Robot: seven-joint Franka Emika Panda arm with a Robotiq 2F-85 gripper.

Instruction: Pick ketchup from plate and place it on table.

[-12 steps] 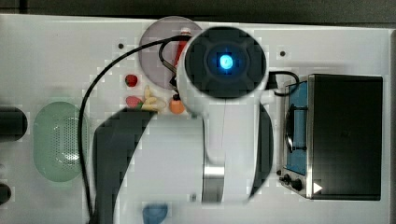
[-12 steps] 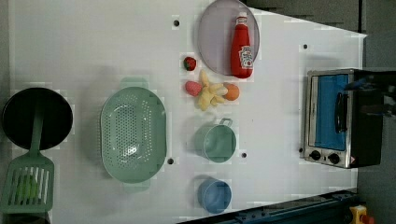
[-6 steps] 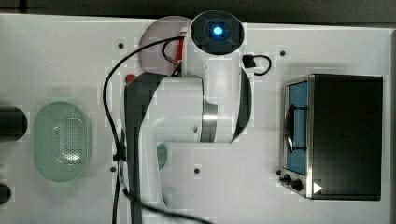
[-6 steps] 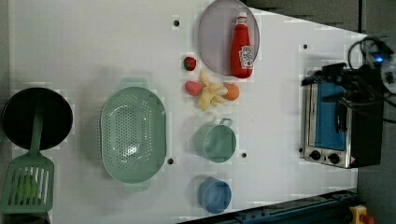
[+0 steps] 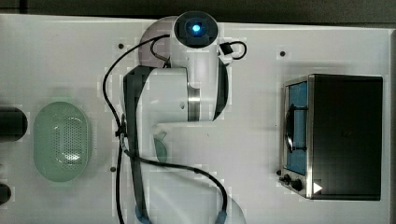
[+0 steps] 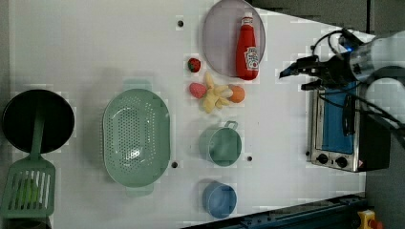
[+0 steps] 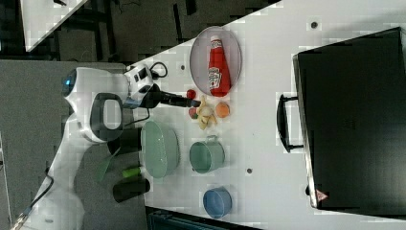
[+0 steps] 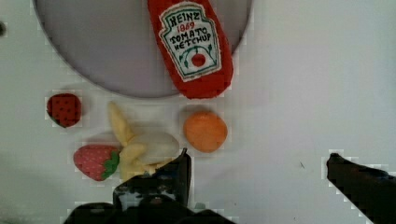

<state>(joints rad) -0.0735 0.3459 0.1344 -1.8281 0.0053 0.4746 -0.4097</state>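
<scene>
Hiding the ketchup [image 6: 247, 47] in the top view, arm [image 5: 187, 93] overhead.

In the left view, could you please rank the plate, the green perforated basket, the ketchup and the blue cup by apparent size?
1. green perforated basket
2. plate
3. ketchup
4. blue cup; close to the ketchup in apparent area, so this last pair is unsure.

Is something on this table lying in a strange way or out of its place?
The ketchup lies flat on its side on the plate, its bottom end overhanging the plate's rim towards the orange. Nothing looks spilled or damaged.
</scene>
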